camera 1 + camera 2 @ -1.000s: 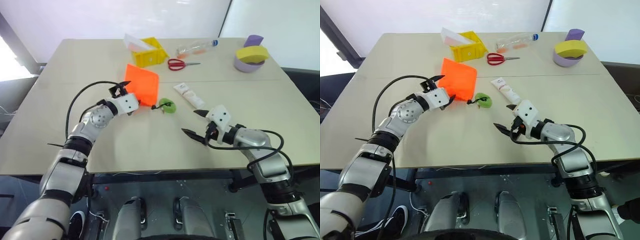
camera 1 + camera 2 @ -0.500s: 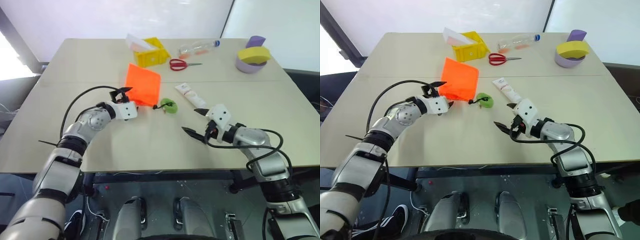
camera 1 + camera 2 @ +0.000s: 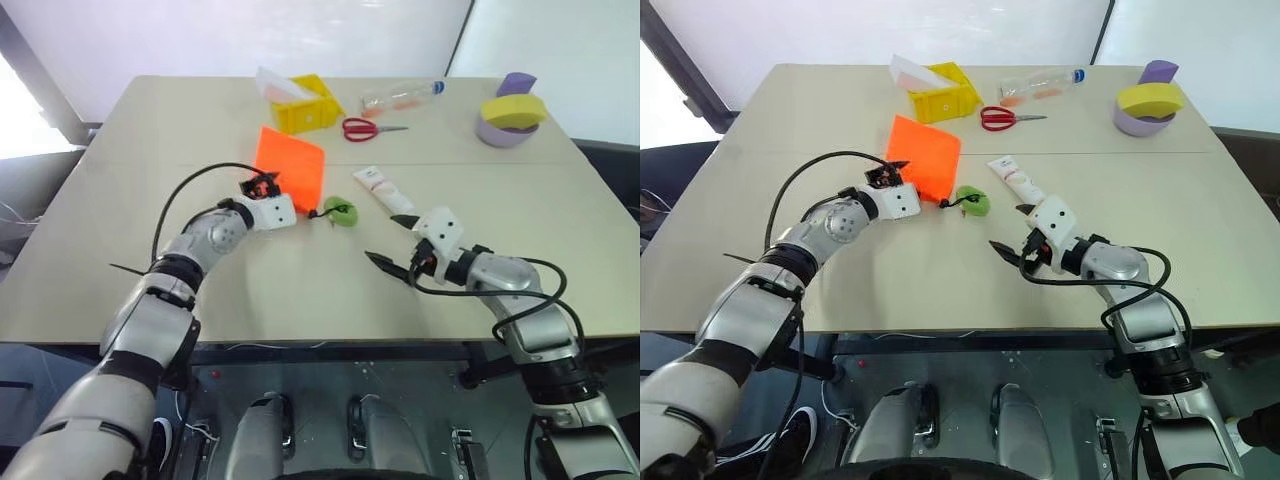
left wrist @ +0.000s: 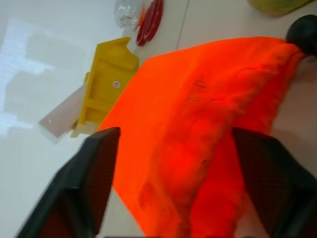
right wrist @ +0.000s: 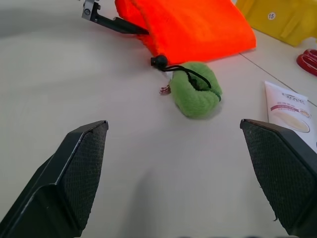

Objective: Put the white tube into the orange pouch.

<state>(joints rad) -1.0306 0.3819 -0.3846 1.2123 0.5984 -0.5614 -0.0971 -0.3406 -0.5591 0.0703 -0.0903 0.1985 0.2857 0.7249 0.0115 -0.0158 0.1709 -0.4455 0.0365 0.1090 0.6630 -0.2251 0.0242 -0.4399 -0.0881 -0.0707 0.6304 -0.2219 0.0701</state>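
Observation:
The orange pouch (image 3: pixel 292 176) lies flat mid-table, its dark cord running to a green ring (image 3: pixel 338 211) at its right. To the right of the ring lies the white tube (image 3: pixel 379 189), pointing diagonally away. My left gripper (image 3: pixel 258 187) is at the pouch's near left corner. In the left wrist view its fingers (image 4: pixel 99 168) stand apart with the orange pouch (image 4: pixel 198 124) bunched between them. My right gripper (image 3: pixel 380 238) hovers open and empty just in front of the tube. Its wrist view shows the green ring (image 5: pixel 195 89) and the tube's end (image 5: pixel 290 111).
A yellow box (image 3: pixel 305 105) with a white card stands behind the pouch. Red scissors (image 3: pixel 364 128) and a clear bottle (image 3: pixel 400 97) lie at the back. A purple bowl with a yellow sponge (image 3: pixel 510 118) sits at the far right.
My left gripper has slid right and forward onto the pouch's near corner, and its fingers have narrowed around the fabric. The right arm has kept still.

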